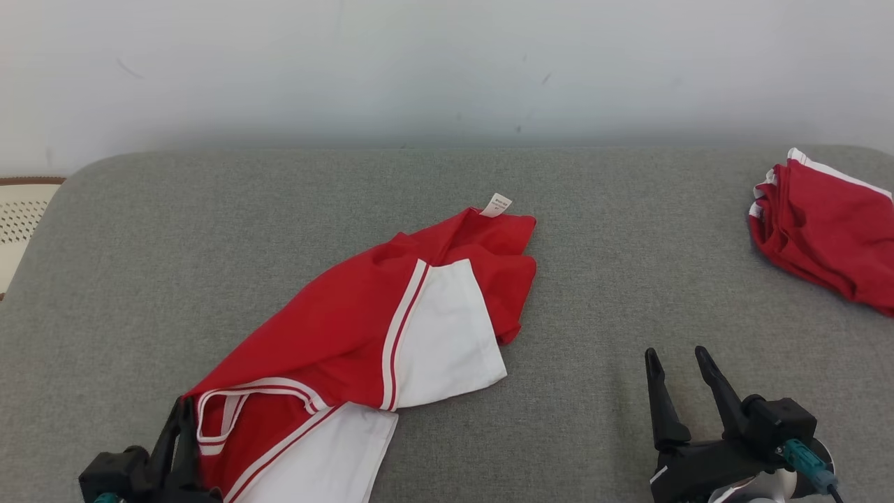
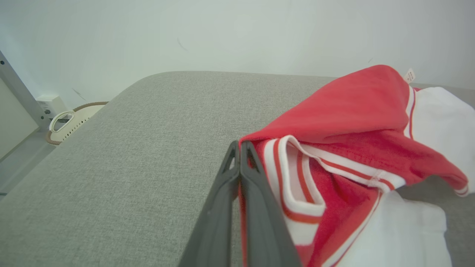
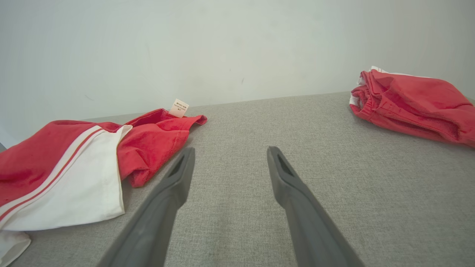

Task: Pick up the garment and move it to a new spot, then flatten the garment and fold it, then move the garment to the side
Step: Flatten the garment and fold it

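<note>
A pale wall (image 1: 447, 63) stands behind the far edge of the grey padded surface (image 1: 614, 230), which spreads across the whole head view and rounds off at its far left corner.

A red and white shirt (image 1: 335, 328) lies crumpled on the surface, left of its middle. It runs aslant from the near left edge up toward the centre. The red body is bunched and partly folded over itself. One white sleeve with red and white striping lies on top near the middle of the surface, and another white panel sits at the near edge. The striped collar (image 2: 297, 178) opens toward the near left corner.

A folded red garment (image 1: 824, 230) with white trim rests at the far right corner of the surface, well apart from the shirt.

The right gripper (image 1: 676, 351) hovers over bare grey cloth near the surface's near right edge, its two dark fingers spread wide and holding nothing.

The left gripper (image 2: 240, 144) is at the near left edge of the surface. Its fingers are pressed together tip to tip on the shirt's red edge just beside the collar, and the cloth rises in a small tent there.

A cream basket (image 1: 21, 216) with a brown rim sits beyond the left end of the surface.

A small white label (image 1: 495, 205) sticks up from the shirt's end nearest the surface's far edge.
</note>
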